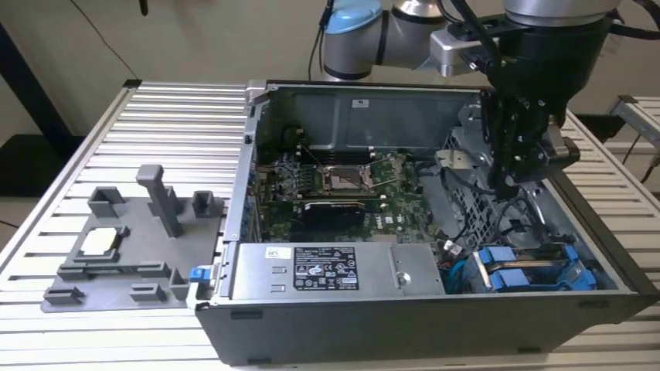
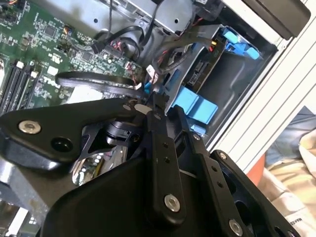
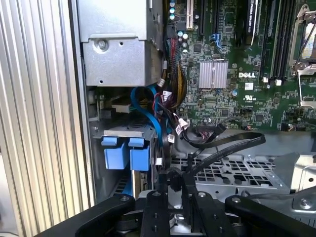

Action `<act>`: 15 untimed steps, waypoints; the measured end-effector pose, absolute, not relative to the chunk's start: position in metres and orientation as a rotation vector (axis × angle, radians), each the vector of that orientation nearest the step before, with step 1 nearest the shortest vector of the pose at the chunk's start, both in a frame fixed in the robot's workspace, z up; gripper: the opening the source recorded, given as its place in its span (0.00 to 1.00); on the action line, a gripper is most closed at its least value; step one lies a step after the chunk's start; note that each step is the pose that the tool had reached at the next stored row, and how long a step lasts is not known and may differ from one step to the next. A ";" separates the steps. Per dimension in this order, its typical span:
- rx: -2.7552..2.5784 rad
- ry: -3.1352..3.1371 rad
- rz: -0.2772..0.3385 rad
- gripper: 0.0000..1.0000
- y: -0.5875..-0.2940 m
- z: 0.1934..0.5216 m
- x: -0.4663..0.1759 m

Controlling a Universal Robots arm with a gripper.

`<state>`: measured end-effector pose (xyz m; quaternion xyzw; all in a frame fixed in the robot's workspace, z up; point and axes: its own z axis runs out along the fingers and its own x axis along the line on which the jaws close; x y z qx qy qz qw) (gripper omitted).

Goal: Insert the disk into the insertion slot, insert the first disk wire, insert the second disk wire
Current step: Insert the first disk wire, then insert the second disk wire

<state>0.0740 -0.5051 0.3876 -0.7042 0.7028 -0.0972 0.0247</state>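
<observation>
With the gripper (image 3: 174, 181) narrowed on a black disk wire (image 3: 256, 138), its plug should be squared to the disk (image 3: 126, 153) just beside it, then pressed straight.

**Setting:** robotics lab / test bench, indoors.

**Evidence:**
- 1 industrial robot arm (image 1: 361, 39), grey w/ pale blue joint cap, rising behind the bench.
- 1 ribbed aluminium-profile table (image 1: 154, 116) as work surface.
- A 2nd similar table (image 1: 641, 116) at the exterior view's right.
- 1 desktop PC case (image 1: 413, 328) lying on the table, side panel off, w/ motherboard (image 1: 397, 202) and cabling exposed.
- 1 grey fixture plate (image 1: 119, 259) w/ upright posts, just beside the case.
- Plain cream wall (image 1: 206, 39) behind, w/ dark cables hanging.
</observation>
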 end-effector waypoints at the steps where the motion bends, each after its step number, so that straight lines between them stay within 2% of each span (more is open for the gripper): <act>1: -2.178 2.174 -0.301 0.27 -0.505 0.388 0.073; 7: -2.202 2.184 -0.347 0.27 -0.500 0.385 0.071; 15: -2.219 2.170 -0.356 0.27 -0.498 0.382 0.070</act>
